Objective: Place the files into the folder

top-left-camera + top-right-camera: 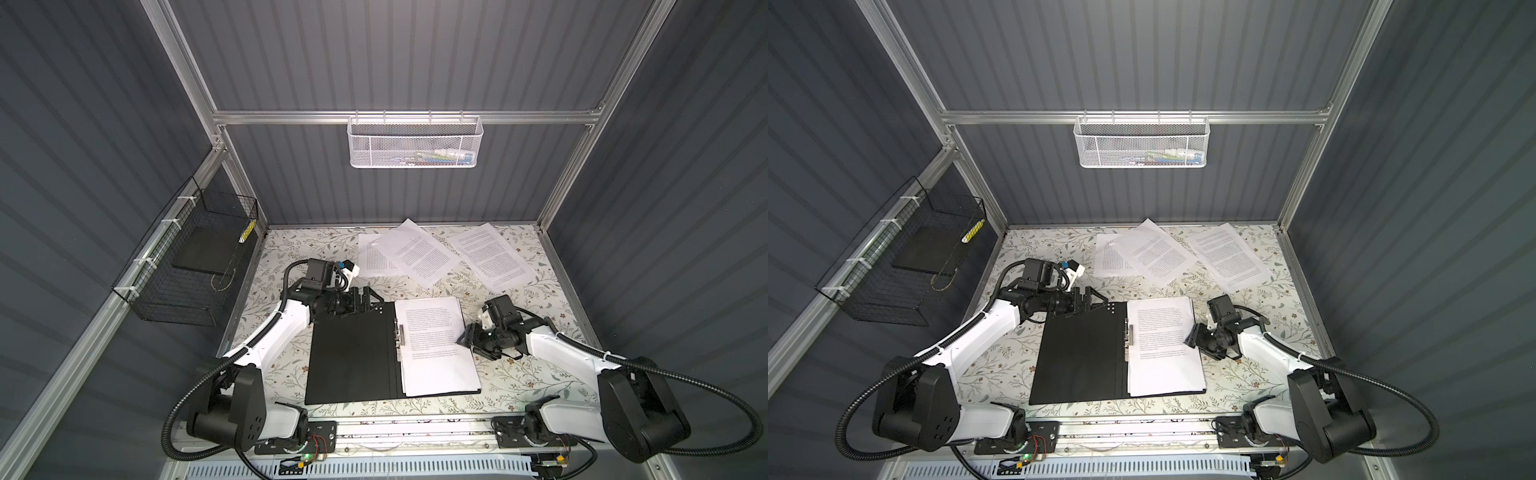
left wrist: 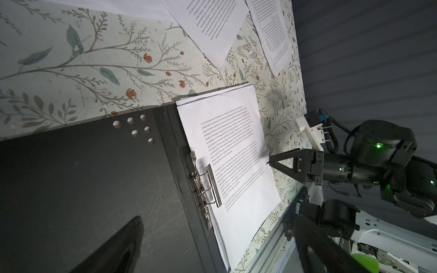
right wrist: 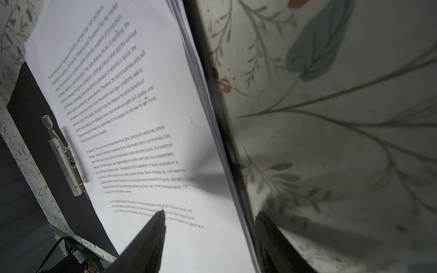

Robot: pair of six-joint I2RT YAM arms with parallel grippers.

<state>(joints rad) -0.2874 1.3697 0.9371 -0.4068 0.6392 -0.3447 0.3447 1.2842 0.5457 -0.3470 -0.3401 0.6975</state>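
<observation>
The folder (image 1: 353,357) lies open on the table, black inside up, with a metal clip (image 1: 400,336) at its spine. A stack of files (image 1: 436,345) rests on its right half. Three more files (image 1: 415,253) lie loose at the back. My left gripper (image 1: 376,301) is open and hovers over the far corner of the folder's bare left cover (image 2: 82,177). My right gripper (image 1: 463,338) is open at the stack's right edge. In the right wrist view one finger (image 3: 151,236) is over the top sheet (image 3: 142,71) and the other lies beyond the folder's edge.
A black wire basket (image 1: 187,266) hangs on the left wall and a white mesh basket (image 1: 415,143) on the back rail. The floral tabletop (image 1: 291,257) ends at grey walls on three sides and at a metal rail (image 1: 415,428) in front.
</observation>
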